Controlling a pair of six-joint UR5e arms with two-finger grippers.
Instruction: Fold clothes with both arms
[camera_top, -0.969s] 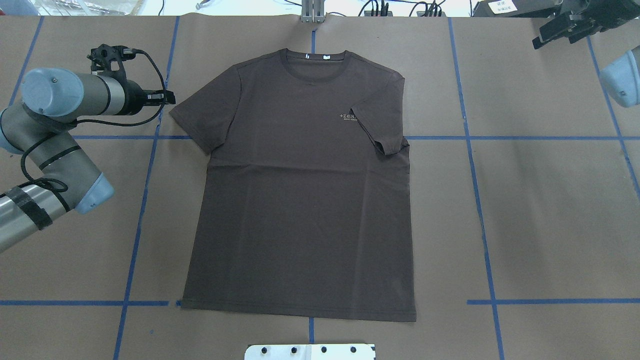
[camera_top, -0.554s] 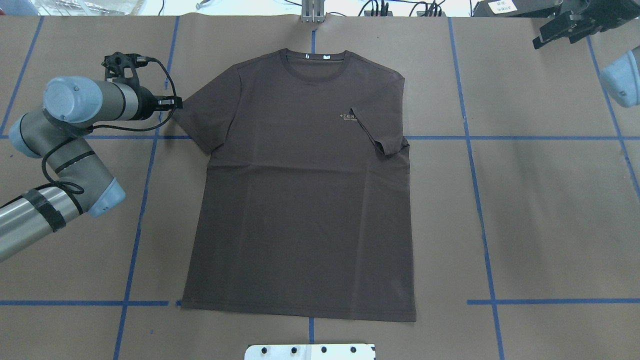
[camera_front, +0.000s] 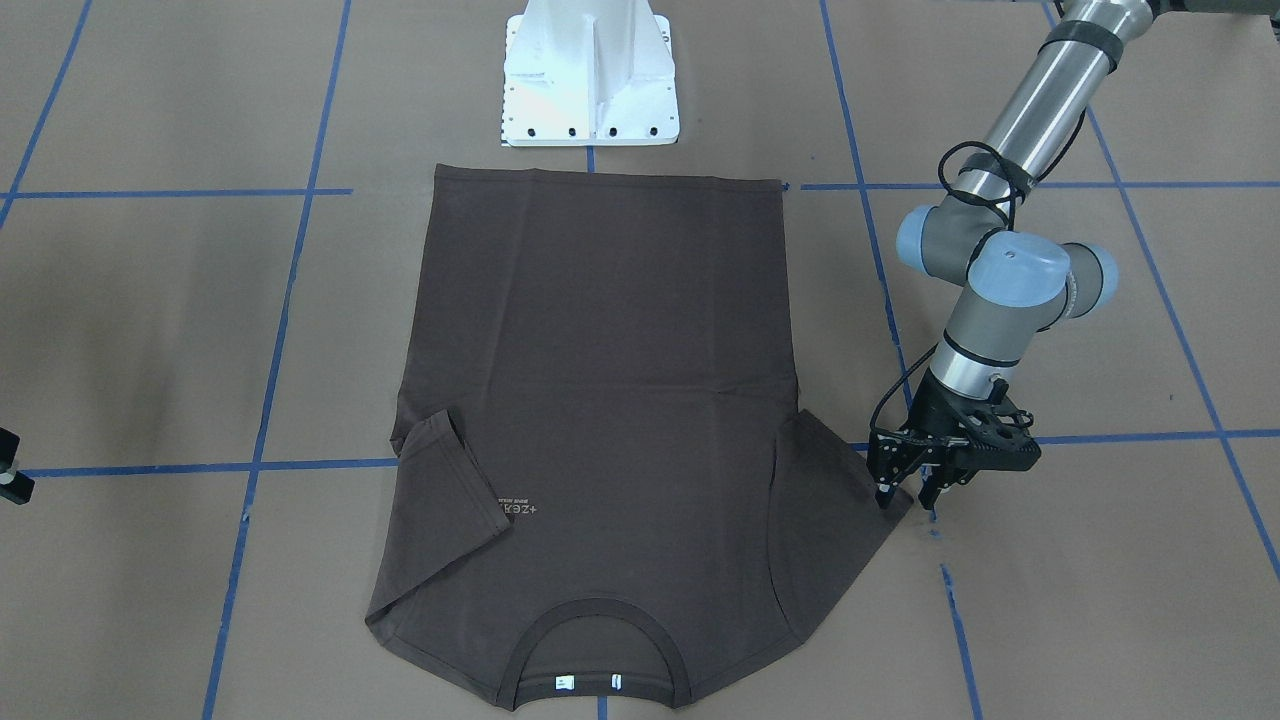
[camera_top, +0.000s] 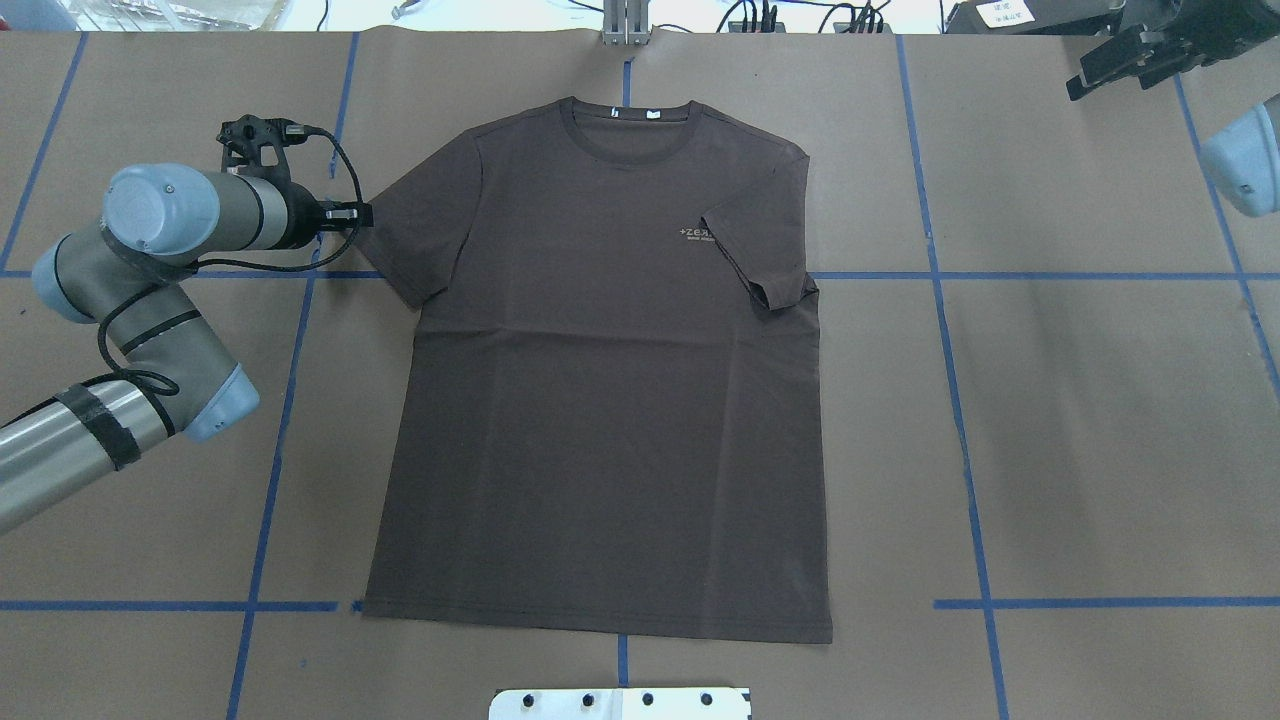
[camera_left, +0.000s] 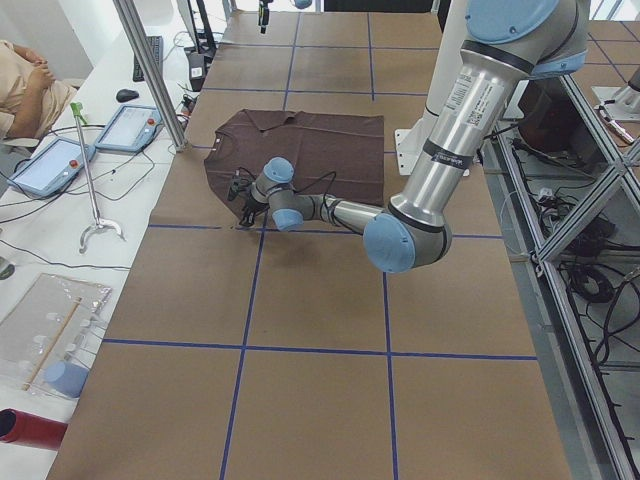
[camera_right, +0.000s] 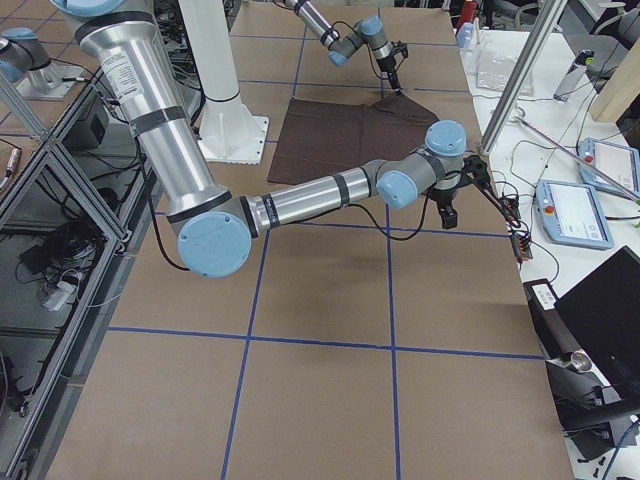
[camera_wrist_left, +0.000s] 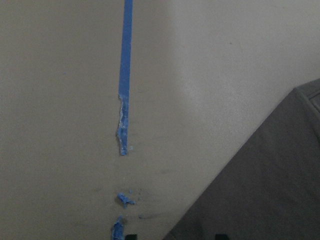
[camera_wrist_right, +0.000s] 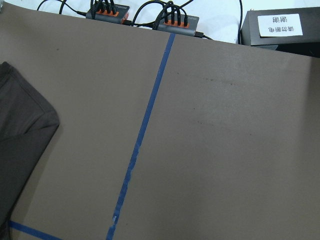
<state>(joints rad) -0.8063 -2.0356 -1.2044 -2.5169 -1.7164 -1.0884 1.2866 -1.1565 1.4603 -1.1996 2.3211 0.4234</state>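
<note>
One left end effector (camera_front: 905, 496) closer to T-shirt (camera_top: 600, 400).

Silver-grey left arm (camera_front: 1040, 90), light-blue joint caps (camera_front: 1010, 268), looping black cable (camera_front: 995, 178) (strapped on), black tool (camera_front: 906, 498).

A: What sort of place is this?
B: Robotics lab, def. Left arm (camera_front: 1000, 280) & right arm (camera_right: 300, 200) on a white pedestal (camera_front: 590, 80). Surface (camera_top: 1100, 450) has brown paper w/ a blue tape grid (camera_top: 1050, 275).
A: Anything else?
B: Teach pendants (camera_left: 130, 128) on the side bench, alu post (camera_left: 150, 75), cable hubs (camera_wrist_right: 177, 21), a person (camera_left: 25, 90) seated at the edge.
</note>
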